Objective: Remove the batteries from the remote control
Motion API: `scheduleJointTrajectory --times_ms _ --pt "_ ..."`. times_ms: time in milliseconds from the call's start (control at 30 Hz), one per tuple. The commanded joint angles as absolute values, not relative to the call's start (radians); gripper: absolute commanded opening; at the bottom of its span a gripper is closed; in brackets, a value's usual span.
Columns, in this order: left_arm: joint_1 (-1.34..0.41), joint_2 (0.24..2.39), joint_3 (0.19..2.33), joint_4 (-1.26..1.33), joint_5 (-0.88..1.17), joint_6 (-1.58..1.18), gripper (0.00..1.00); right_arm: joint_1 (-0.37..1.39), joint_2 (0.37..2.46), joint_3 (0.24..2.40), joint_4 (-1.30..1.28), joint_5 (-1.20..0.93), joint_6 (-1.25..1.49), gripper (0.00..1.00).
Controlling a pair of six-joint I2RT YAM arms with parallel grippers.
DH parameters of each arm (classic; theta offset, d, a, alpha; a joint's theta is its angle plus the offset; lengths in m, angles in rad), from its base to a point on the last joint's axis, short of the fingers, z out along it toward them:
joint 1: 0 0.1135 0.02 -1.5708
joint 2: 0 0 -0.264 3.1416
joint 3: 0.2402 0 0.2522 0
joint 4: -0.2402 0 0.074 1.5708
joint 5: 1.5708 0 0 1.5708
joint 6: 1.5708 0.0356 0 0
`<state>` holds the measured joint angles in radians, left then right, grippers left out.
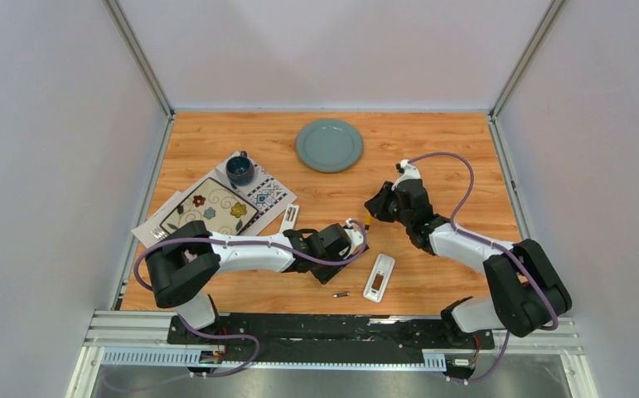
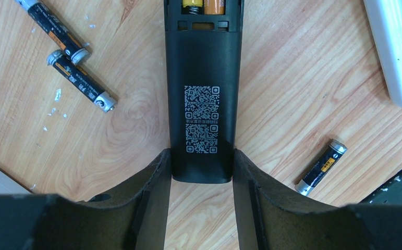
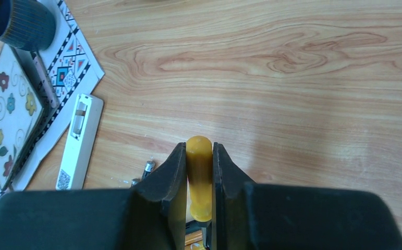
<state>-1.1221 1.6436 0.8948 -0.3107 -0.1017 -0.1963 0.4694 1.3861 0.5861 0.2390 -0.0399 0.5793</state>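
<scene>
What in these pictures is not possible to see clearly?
Left wrist view: the top edge cuts the compartment of the black remote, so the batteries inside cannot be counted.
Right wrist view: the right end effector hides the tip of the screwdriver.
Top view: the loose battery is too small to read.

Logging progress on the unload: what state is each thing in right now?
black remote: cover off, batteries inside, clamped by left gripper.
loose batteries: three lying on table.
screwdriver: clamped in right gripper.
white remote: compartment open.
mug: upright.
</scene>
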Motion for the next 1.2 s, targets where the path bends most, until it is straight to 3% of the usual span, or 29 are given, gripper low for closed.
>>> scheduleJointTrajectory --times_ms 0,467,567,833,1167 --pt "-1.123 1.669 0.903 -0.325 -0.064 -0.204 0.07 0.485 1.332 0.574 0.298 -0.221 0.715 0.00" --pt "-1.124 1.678 0.908 -0.311 -0.060 -0.207 0.06 0.479 1.298 0.538 0.336 -0.324 0.782 0.00" --pt "-1.124 1.681 0.908 -0.311 -0.058 -0.209 0.00 0.479 1.292 0.535 0.316 -0.316 0.775 0.00" --pt "-1.121 1.663 0.894 -0.308 -0.064 -0.204 0.00 0.479 1.267 0.505 0.325 -0.324 0.723 0.00" --pt "-1.118 1.669 0.887 -0.304 -0.046 -0.201 0.00 0.474 1.247 0.506 0.356 -0.503 0.566 0.00"
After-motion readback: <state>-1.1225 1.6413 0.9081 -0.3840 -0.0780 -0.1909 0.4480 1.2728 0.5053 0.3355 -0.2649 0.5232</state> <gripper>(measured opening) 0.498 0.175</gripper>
